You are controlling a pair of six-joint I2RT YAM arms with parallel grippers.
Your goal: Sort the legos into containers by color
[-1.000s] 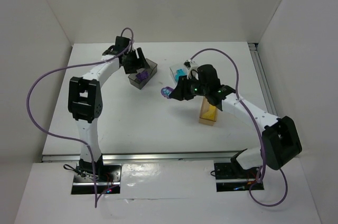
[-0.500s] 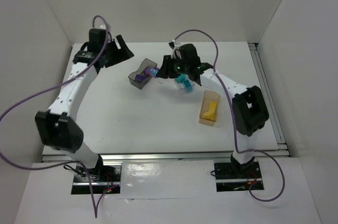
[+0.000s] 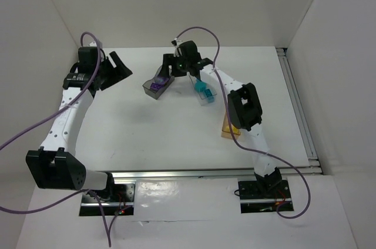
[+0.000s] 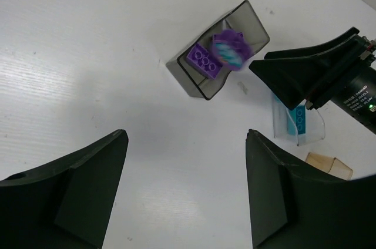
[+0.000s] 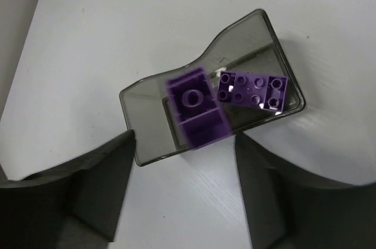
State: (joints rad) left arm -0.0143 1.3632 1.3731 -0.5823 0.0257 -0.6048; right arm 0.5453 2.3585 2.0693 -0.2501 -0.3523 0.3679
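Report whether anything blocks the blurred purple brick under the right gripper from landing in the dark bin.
Nothing visible does. The blurred purple brick is over the open top of the dark bin, below the open right gripper; the other purple brick lies beside it.

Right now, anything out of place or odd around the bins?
Only one thing: a purple brick shows motion-blurred over the dark grey bin, below the open right gripper, apparently mid-drop. A second purple brick lies flat inside. A teal brick sits in the clear bin. Nothing spilled.
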